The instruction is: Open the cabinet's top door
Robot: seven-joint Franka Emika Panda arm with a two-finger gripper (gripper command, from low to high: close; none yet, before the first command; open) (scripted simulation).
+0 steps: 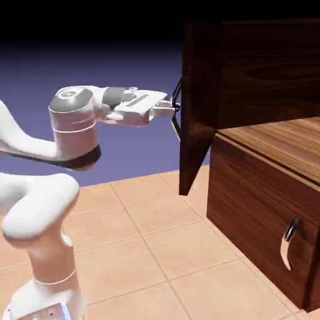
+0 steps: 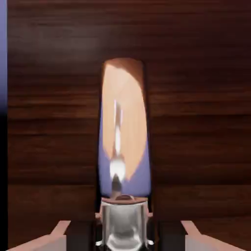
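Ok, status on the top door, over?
Gripper shut on top door's handle. Top door swung wide open from cabinet. Nothing in the way.

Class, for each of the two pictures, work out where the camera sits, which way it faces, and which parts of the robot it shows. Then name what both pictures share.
Exterior view: beside the robot, looking across the tiled floor at the cabinet; the white arm and claw show, shut on the handle of the swung-out top door.
Hand view: on the hand, looking along the claw at the top door; only the claw shows.
Shared: top door, handle, claw.
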